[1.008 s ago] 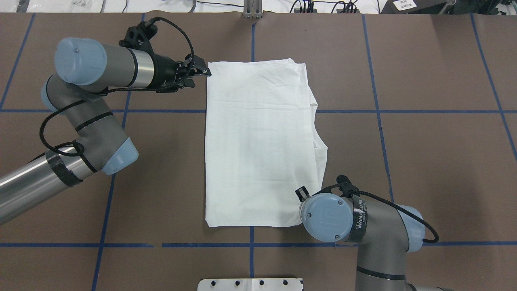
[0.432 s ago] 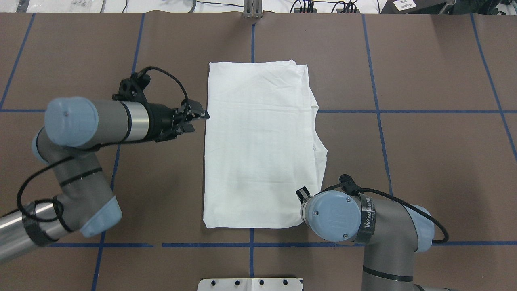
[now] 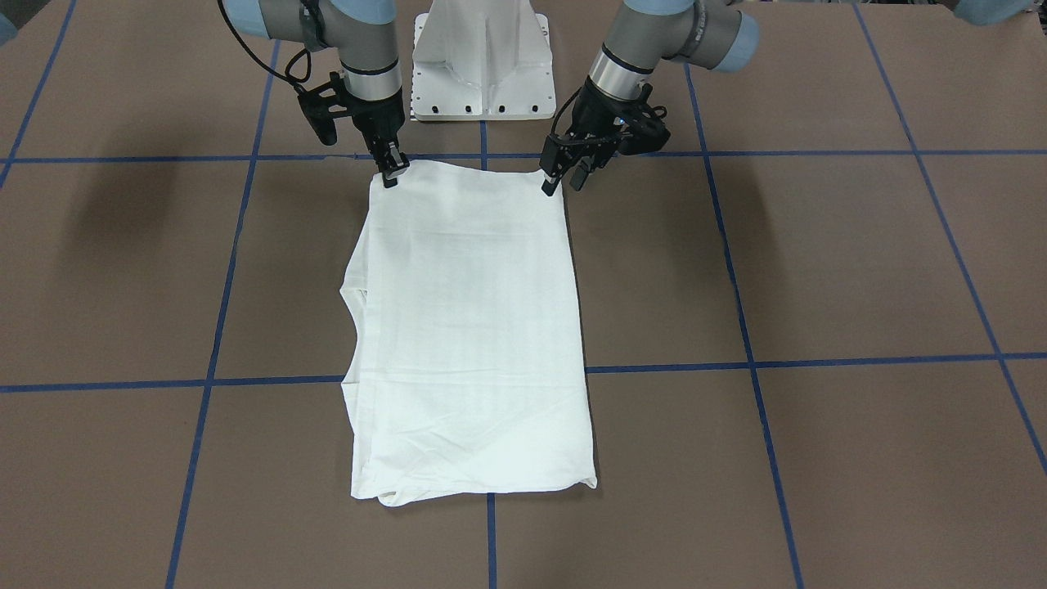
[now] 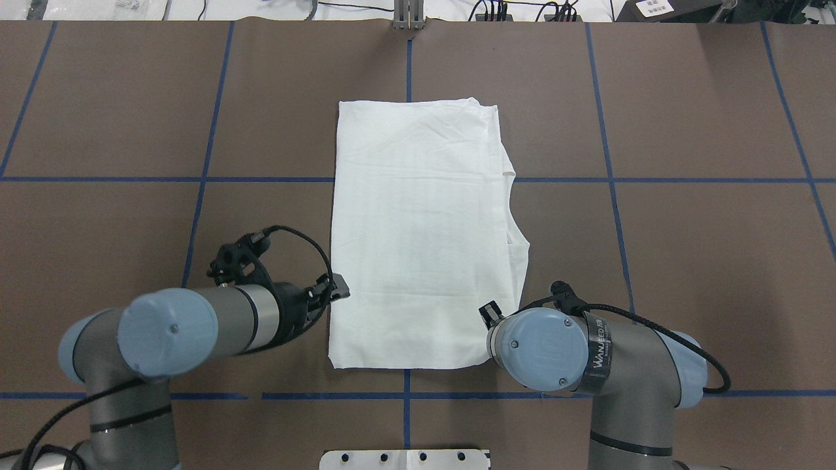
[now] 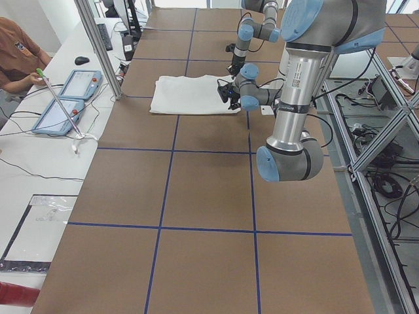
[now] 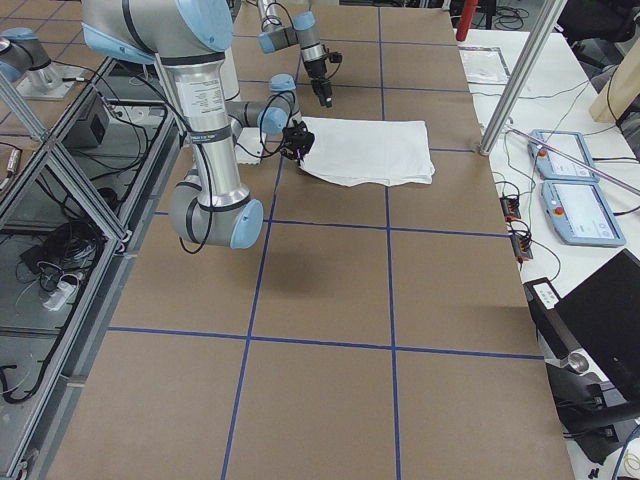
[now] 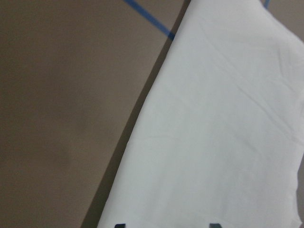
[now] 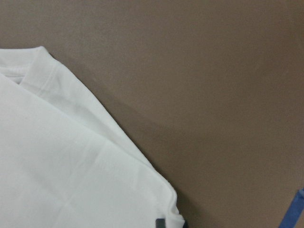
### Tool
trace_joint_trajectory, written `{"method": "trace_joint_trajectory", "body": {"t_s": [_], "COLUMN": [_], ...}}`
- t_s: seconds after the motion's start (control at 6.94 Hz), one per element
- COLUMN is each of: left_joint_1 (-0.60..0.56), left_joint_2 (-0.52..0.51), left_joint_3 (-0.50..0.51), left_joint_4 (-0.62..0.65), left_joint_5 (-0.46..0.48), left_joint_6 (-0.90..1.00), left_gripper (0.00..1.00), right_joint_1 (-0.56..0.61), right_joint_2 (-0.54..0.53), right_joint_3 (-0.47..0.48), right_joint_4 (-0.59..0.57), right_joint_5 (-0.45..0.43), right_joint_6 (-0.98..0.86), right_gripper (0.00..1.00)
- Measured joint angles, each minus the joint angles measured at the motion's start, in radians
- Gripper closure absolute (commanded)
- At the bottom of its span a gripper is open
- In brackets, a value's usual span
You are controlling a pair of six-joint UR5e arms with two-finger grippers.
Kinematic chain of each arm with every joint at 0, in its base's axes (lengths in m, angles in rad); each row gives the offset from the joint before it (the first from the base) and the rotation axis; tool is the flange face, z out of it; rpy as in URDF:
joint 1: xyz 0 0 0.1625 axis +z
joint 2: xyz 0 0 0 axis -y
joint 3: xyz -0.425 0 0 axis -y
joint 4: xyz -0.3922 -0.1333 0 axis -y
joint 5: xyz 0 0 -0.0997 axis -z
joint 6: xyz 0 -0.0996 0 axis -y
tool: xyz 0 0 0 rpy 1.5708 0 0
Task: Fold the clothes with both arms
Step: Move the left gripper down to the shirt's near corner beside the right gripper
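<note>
The white T-shirt (image 4: pixel 418 228) lies folded into a long rectangle in the middle of the table (image 4: pixel 686 228); no text block or label shows. My left gripper (image 3: pixel 563 182) is open, low at the shirt's near-left corner, also seen in the overhead view (image 4: pixel 338 288). The left wrist view shows the shirt's edge (image 7: pixel 223 118) just left of the widely spread fingertips (image 7: pixel 119 224). My right gripper (image 3: pixel 392 174) is shut on the shirt's near-right corner (image 8: pixel 61 166). In the overhead view it is hidden under its own wrist.
The white pedestal base (image 3: pixel 483 65) stands just behind both grippers. Blue tape lines cross the brown table. An operator and tablets (image 5: pixel 65 98) sit beyond the table's far edge.
My left arm has swung back from the shirt's far-left corner along its left edge to the near-left corner. The right arm has barely moved. The shirt lies as before.
</note>
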Motion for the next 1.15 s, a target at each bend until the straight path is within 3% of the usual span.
{"method": "trace_joint_trajectory", "body": {"t_s": [0.43,0.86,1.01,1.15], "left_joint_1": [0.102,0.116,0.116,0.115], "left_joint_2": [0.003,-0.006,-0.007,-0.01], "left_joint_3": [0.002,0.025,0.031,0.033], "left_joint_4": [0.056,0.063,0.064,0.064], "left_joint_5": [0.043,0.047,0.051,0.057], "left_joint_6": [-0.044,-0.043,-0.04,-0.038], "left_gripper": [0.36,0.46,0.68,1.0], "right_joint_1": [0.0,0.0,0.0,0.0], "right_joint_2": [0.0,0.0,0.0,0.0], "right_joint_3": [0.002,0.002,0.002,0.002], "right_joint_4": [-0.002,-0.004,-0.004,-0.005], "right_joint_5": [0.0,0.0,0.0,0.0], "right_joint_6": [-0.001,-0.002,-0.002,-0.002], "right_gripper": [1.0,1.0,1.0,1.0]}}
